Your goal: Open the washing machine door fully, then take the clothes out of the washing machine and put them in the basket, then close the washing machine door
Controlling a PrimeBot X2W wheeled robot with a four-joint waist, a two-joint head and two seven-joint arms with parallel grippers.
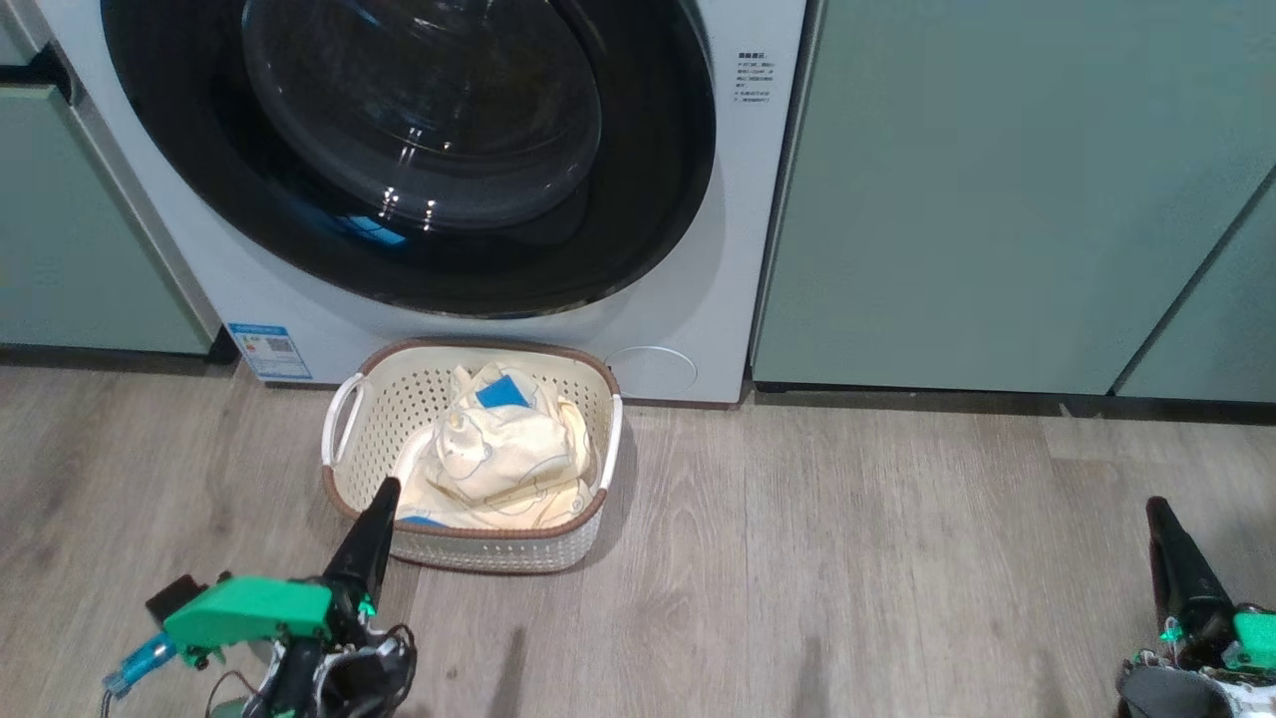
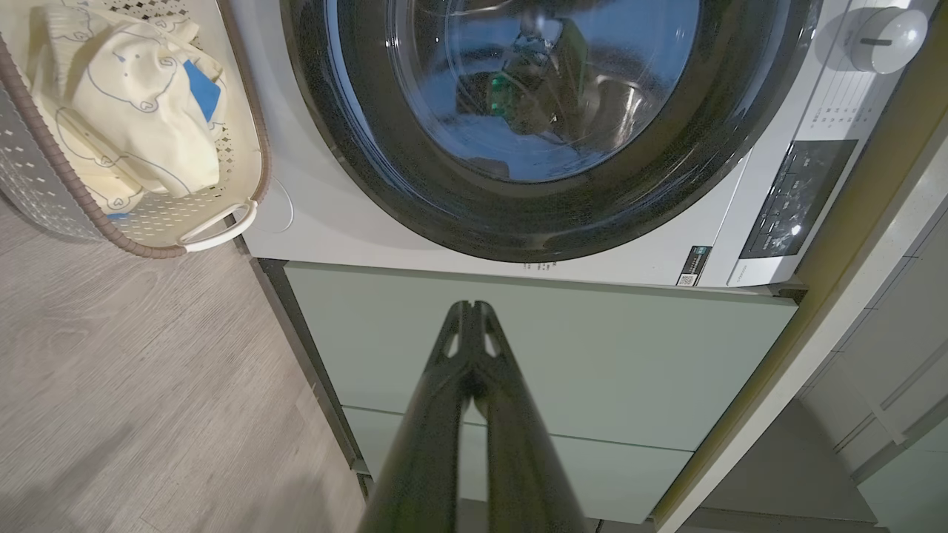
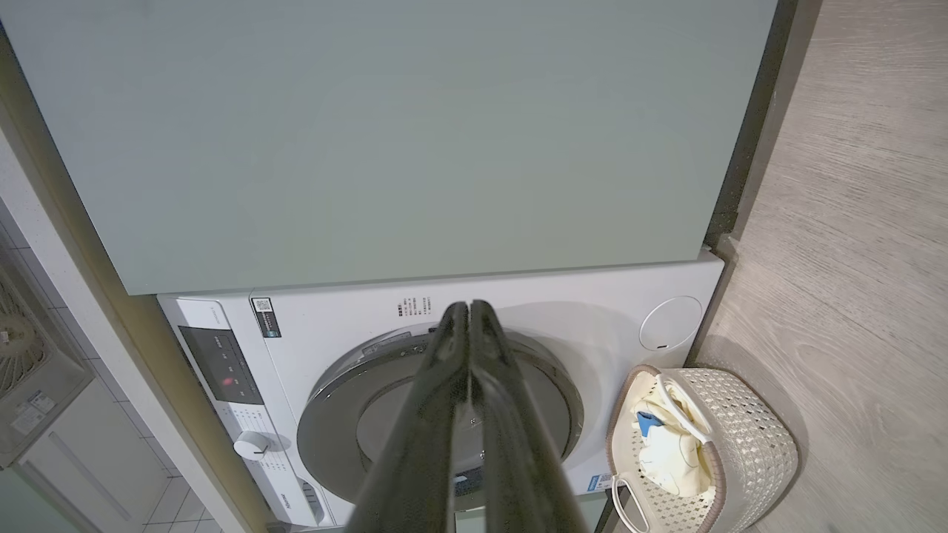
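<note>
The white washing machine (image 1: 698,299) fills the upper head view, and its black-rimmed glass door (image 1: 419,130) lies flush against its front. On the floor before it stands the cream basket (image 1: 369,439) with the pale yellow clothes (image 1: 498,449) with blue patches piled inside. My left gripper (image 1: 384,494) is shut and empty at the basket's near left corner. Low at the right, my right gripper (image 1: 1158,511) is shut and empty, far from the basket. The left wrist view has the door (image 2: 518,215), the basket (image 2: 222,222), the clothes (image 2: 141,96) and the shut left gripper (image 2: 468,305). The right wrist view has the shut right gripper (image 3: 468,305), the basket (image 3: 755,444) and the clothes (image 3: 666,451).
Sage-green cabinet doors (image 1: 997,199) flank the washer on both sides. Wood-look floor (image 1: 847,558) stretches between my two grippers. The washer's control panel and knob (image 2: 885,37) appear in the left wrist view.
</note>
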